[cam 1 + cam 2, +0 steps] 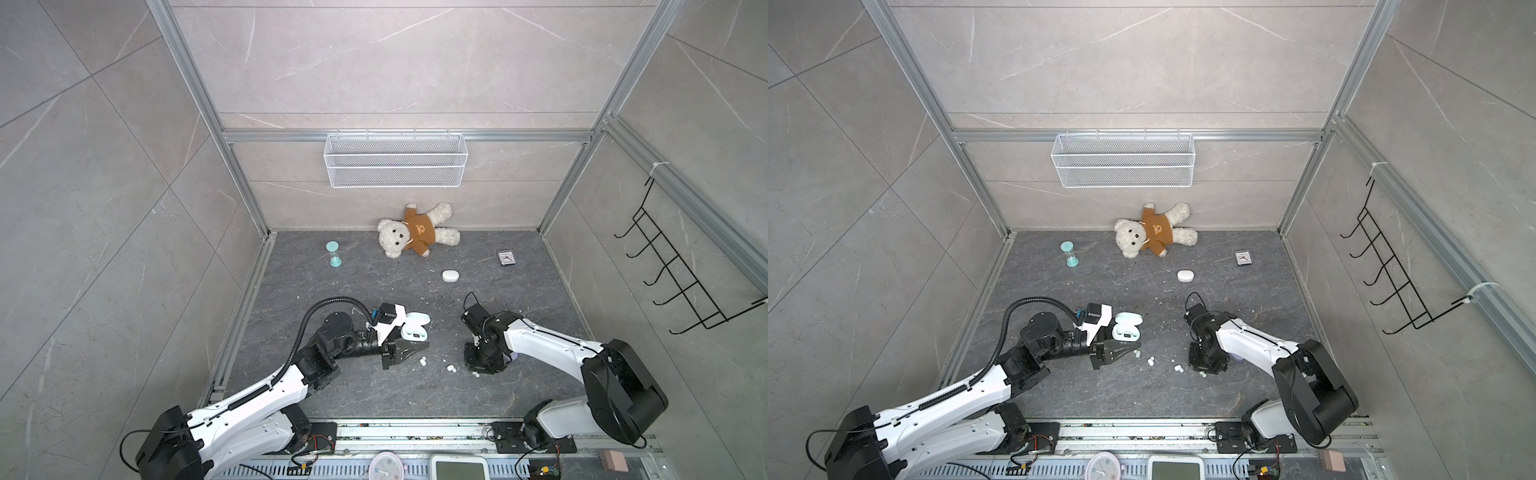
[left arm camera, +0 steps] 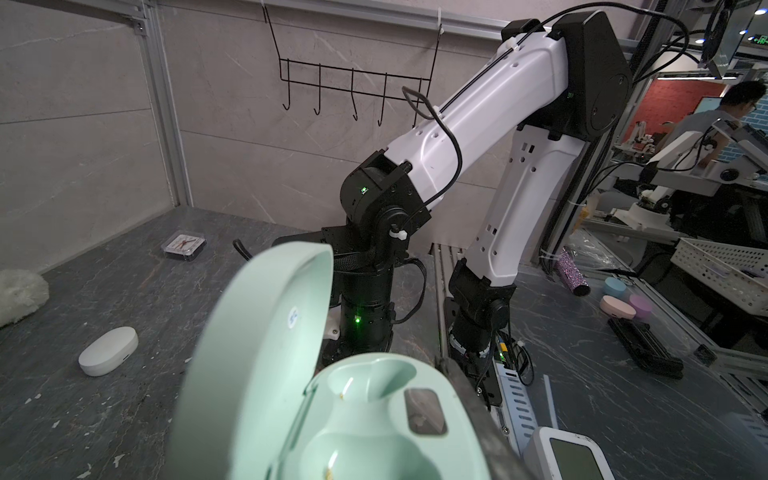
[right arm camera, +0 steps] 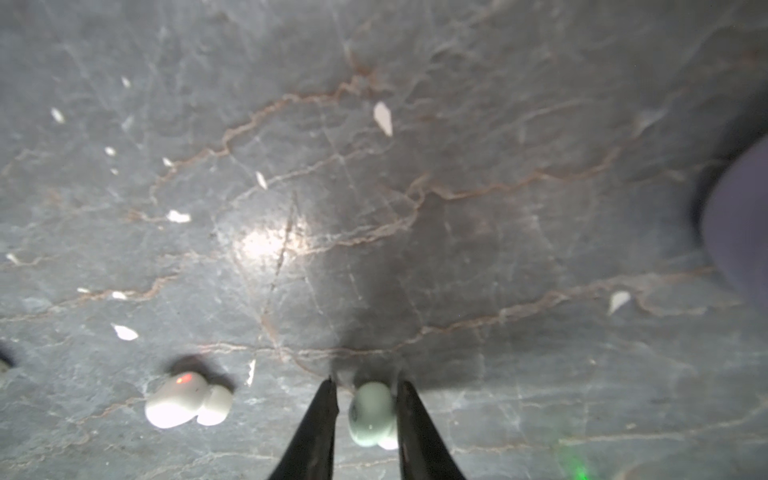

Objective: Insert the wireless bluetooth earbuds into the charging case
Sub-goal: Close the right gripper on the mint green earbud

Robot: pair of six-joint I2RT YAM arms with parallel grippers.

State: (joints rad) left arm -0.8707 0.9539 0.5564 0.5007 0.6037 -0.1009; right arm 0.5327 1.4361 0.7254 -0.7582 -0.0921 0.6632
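My left gripper [image 1: 410, 340] is shut on the base of a mint green charging case [image 1: 415, 329] [image 2: 374, 419]. The case lid stands open, and both wells show empty in the left wrist view. My right gripper [image 3: 368, 388] points down at the floor, its fingers straddling a mint earbud [image 3: 371, 413] [image 1: 476, 374]. One finger touches the bud; a narrow gap shows at the other. A white earbud lies beside it. More buds [image 1: 1150, 360] lie near the left gripper.
A shut white case [image 1: 450, 275] lies mid-floor. A lilac case [image 3: 739, 216] sits close beside the right gripper. A teddy bear [image 1: 415, 232], an hourglass [image 1: 333, 253] and a small clock [image 1: 505, 258] line the back. A wire basket [image 1: 395, 160] and a hook rack [image 1: 685, 282] hang on the walls.
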